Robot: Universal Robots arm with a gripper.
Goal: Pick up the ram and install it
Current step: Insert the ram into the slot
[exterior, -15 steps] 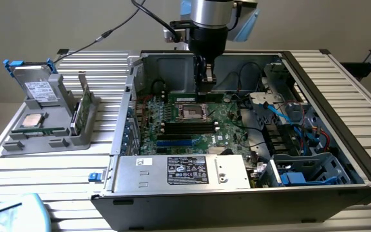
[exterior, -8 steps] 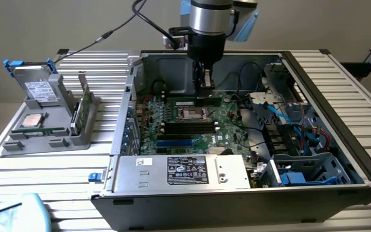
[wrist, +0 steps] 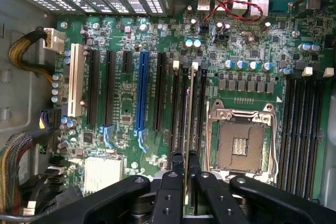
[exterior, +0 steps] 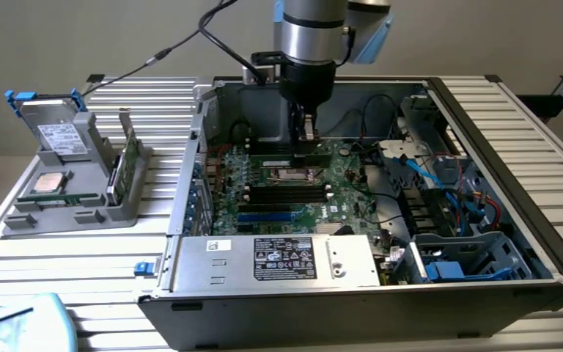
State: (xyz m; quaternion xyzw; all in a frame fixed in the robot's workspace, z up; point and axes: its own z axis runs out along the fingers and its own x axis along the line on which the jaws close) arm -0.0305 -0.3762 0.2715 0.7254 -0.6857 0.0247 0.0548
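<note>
Hand: the hand (wrist: 185, 158) is narrow, its two black fingers (wrist: 176, 182) closed on the ram, one on each flat side.
Ram: the ram (wrist: 189, 108) stands on its thin edge between the fingers, inside the computer case, over the main board. It runs along the same line as the black memory slots (wrist: 178, 103) under it.
Contact: I cannot tell if the lower edge of the ram is already in a slot or just above it.
Arm: the arm (exterior: 311, 29) comes down from above into the open case, near the case's back wall.
Neighbours of the ram: the empty processor socket (wrist: 241, 142) with its metal frame is just beside these slots. A second group of memory slots (wrist: 302, 124) lies on the other side of the socket. A long blue slot (wrist: 140, 93) is near, on the side away from the socket.
Computer case: the computer case (exterior: 360, 315) lies open on the worktop (exterior: 86, 260) and takes the middle and the exterior view's right part of it.
Main board: the main board (exterior: 262, 213) is green and lies flat on the case floor.
Power box: a silver power supply box (exterior: 203, 264) with a black label sits at the front wall of the case.
Tray: a grey tray (exterior: 67, 216) stands near the worktop's edge at the exterior view's left, well apart from the hand.
In the tray: a hard drive (exterior: 59, 136) stands upright, a green card (exterior: 130, 158) stands on its edge, and a square processor chip (exterior: 49, 183) lies flat.
</note>
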